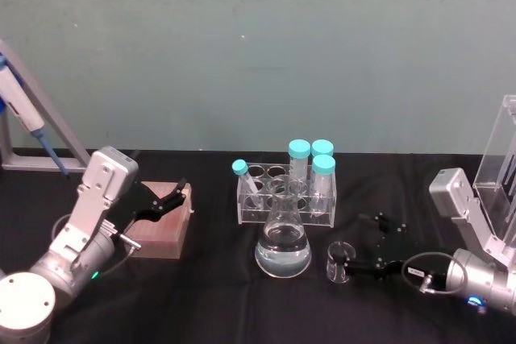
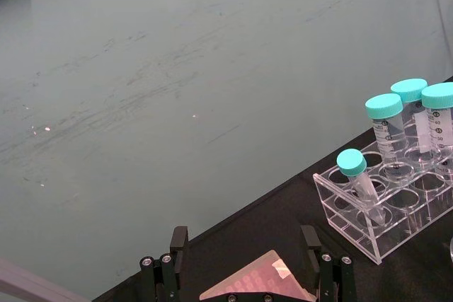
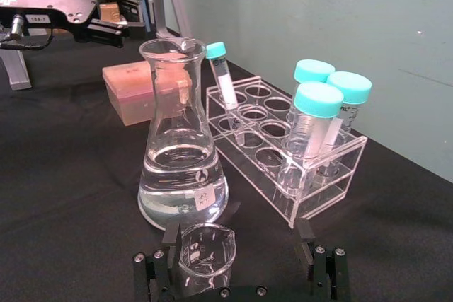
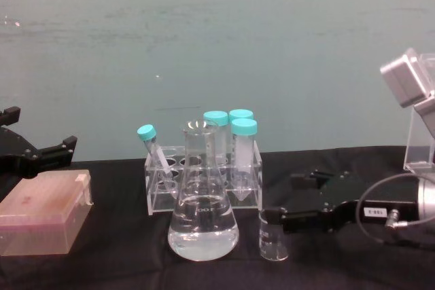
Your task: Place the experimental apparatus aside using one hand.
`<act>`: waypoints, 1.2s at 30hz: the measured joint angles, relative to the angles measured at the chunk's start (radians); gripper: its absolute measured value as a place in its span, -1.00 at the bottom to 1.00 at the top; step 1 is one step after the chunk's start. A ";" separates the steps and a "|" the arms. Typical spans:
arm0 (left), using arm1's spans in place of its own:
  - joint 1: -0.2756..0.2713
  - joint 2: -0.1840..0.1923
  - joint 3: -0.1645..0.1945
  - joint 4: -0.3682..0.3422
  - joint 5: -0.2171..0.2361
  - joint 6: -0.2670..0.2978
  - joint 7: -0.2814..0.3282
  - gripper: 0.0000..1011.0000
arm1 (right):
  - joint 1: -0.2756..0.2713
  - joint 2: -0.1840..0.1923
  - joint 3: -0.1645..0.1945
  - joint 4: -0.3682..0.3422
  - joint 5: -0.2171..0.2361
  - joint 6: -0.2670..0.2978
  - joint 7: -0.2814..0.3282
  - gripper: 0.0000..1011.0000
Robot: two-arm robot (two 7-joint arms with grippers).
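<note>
The small glass beaker point(image 1: 338, 262) stands on the black table just right of the conical flask point(image 1: 283, 243), which holds clear liquid. My right gripper point(image 1: 367, 244) is open and level with the beaker point(image 3: 205, 256). The beaker lies between the fingers point(image 3: 170, 237), close to one of them, and the jaws are not closed on it. From the chest view, the beaker point(image 4: 273, 234) sits at the tip of the right gripper point(image 4: 289, 198), beside the flask point(image 4: 202, 215). The tall acrylic stand point(image 1: 500, 147) is at the far right. My left gripper point(image 1: 165, 199) is open and parked above a pink box point(image 1: 161, 227).
A clear rack point(image 1: 286, 192) of teal-capped tubes stands directly behind the flask. A blue-tipped pipettor on a grey stand point(image 1: 28, 118) leans at the far left. Bare black cloth lies in front of the flask and between the pink box and the rack.
</note>
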 joint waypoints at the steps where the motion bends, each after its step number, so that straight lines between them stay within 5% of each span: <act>1: 0.000 0.000 0.000 0.000 0.000 0.000 0.000 0.98 | 0.002 0.000 -0.003 0.002 0.000 -0.002 0.001 0.98; 36: 0.000 0.000 0.000 0.000 0.000 0.000 0.000 0.98 | 0.022 0.005 -0.044 0.017 0.028 -0.037 0.031 0.98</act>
